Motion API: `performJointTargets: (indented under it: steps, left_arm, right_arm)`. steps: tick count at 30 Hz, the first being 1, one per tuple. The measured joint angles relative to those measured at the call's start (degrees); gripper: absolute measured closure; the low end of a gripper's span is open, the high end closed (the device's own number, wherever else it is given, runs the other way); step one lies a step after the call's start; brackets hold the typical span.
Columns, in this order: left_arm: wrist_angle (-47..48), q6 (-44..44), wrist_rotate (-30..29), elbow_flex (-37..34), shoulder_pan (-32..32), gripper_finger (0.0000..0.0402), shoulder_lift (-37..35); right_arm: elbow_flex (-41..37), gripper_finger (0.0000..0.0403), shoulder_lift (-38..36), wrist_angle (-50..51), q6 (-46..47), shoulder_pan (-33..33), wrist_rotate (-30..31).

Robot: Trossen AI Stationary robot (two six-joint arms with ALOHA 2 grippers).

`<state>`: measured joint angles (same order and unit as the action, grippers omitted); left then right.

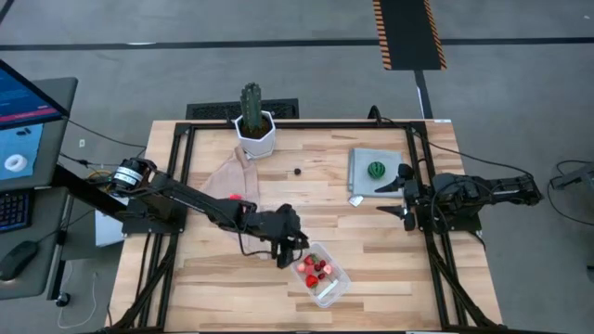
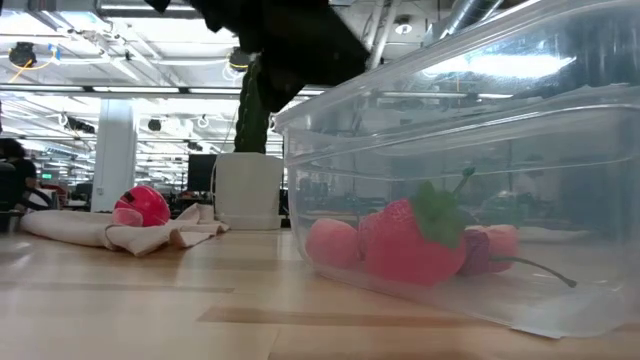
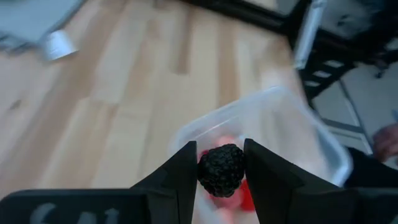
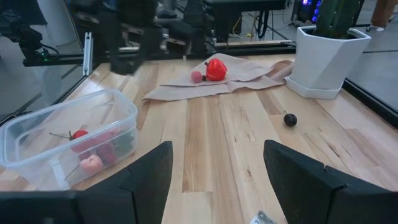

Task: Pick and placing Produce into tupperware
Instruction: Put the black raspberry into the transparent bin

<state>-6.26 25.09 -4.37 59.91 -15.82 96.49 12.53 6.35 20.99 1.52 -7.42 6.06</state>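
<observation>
Left wrist view shows the left hand (image 3: 221,163) squeezing a dark berry (image 3: 221,170) right above the clear tupperware (image 3: 311,134), ready to drop it onto the red strawberries (image 1: 316,271) inside. Above the right part of the worktop (image 1: 325,199), the right hand (image 4: 217,171) waits wide open, holding nothing.

Pale wood-plank table (image 1: 371,241) within a black metal frame (image 1: 186,130). Grey concrete floor (image 1: 278,65) crossed by a dark line, with a yellow-and-black striped strip (image 1: 408,32). Monitor (image 1: 23,130), keyboard and mouse (image 1: 17,260) on a side desk. Open ceiling with pipes and strip lights (image 2: 150,90); white column (image 2: 113,150).
</observation>
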Motion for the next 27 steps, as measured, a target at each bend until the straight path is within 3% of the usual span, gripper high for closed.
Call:
performJointTargets:
  steps: [13, 22, 27]
  left_arm:
    - [-6.72, -0.27, 2.62, 0.08, -3.44, 0.0292, 4.85]
    - [-7.59, -0.03, -0.79, -0.01, -3.36, 0.0291, 4.83]
    - [-7.2, -0.05, -1.01, -0.01, -3.31, 0.027, 4.83]
  right_arm:
    - [0.0, 0.0127, 0.0, 0.12, 0.01, 0.02, 0.0]
    - [0.0, 0.0127, 0.0, 0.42, 0.01, 0.0, -0.01]
    - [0.0, 0.0127, 0.0, 0.44, 0.02, 0.02, 0.0]
